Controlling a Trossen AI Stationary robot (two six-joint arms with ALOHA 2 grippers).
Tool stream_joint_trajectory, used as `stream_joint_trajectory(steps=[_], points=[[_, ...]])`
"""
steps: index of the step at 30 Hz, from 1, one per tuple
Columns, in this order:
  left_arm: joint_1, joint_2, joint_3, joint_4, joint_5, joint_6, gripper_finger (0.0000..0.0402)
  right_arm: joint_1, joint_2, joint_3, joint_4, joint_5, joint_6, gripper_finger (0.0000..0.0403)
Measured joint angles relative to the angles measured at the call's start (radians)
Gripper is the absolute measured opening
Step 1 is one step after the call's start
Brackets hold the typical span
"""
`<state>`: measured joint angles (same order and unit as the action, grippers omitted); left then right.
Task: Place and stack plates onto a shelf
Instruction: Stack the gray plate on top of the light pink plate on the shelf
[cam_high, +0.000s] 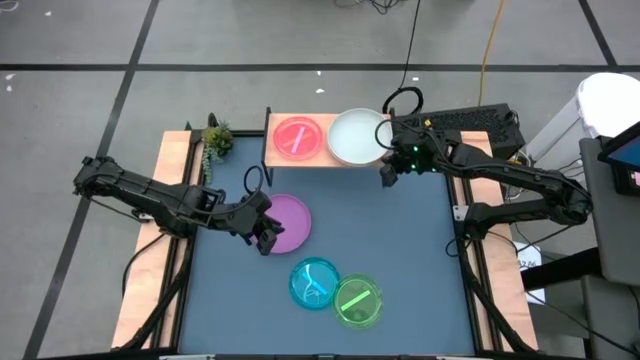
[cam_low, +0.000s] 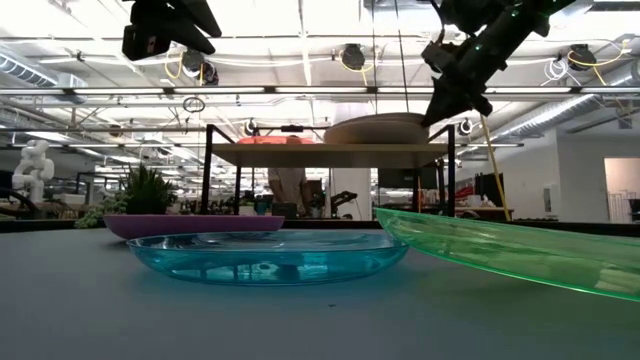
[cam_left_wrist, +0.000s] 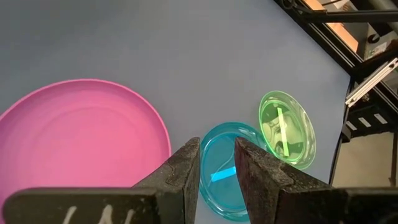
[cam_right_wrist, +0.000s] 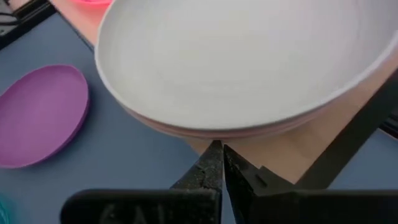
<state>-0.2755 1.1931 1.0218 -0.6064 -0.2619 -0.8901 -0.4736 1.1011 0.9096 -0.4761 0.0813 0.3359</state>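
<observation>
Left tool (cam_high: 266, 240) hovers with fingers slightly parted; right tool (cam_high: 386, 176) has fingers closed, empty.

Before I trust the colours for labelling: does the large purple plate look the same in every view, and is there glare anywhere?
Left wrist view renders the large round purple plastic plate pink; high view and right wrist view show purple; low view has bright ceiling lights behind the shelf.

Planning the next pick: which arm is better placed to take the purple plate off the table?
Left. The left gripper hovers at the purple plate's edge, while the right gripper is by the white plate on the shelf.
</observation>
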Motion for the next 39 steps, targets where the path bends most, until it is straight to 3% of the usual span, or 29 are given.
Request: stream_joint_trajectory(steps=[7,15,21,28,39], points=[[0.0,0.0,0.0,-0.004,0.0,0.005,0.0104,0.0,-0.001,0.0,0.011,0.03,0.022,0.0],[-0.017,0.0,0.0,-0.003,0.0,-0.039,0.0104,-0.004,-0.088,0.0,-0.078,-0.03,0.019,0.0],[-0.044,0.0,0.0,-0.003,-0.014,-0.058,0.0104,-0.043,-0.15,0.0,-0.02,-0.033,-0.098,0.0],[-0.047,0.0,0.0,-0.003,-0.027,-0.028,0.0104,-0.161,-0.045,0.0,0.164,-0.088,-0.294,0.0],[-0.052,0.0,0.0,-0.003,-0.027,-0.037,0.0104,-0.33,0.084,-0.029,0.399,-0.272,-0.32,0.0]])
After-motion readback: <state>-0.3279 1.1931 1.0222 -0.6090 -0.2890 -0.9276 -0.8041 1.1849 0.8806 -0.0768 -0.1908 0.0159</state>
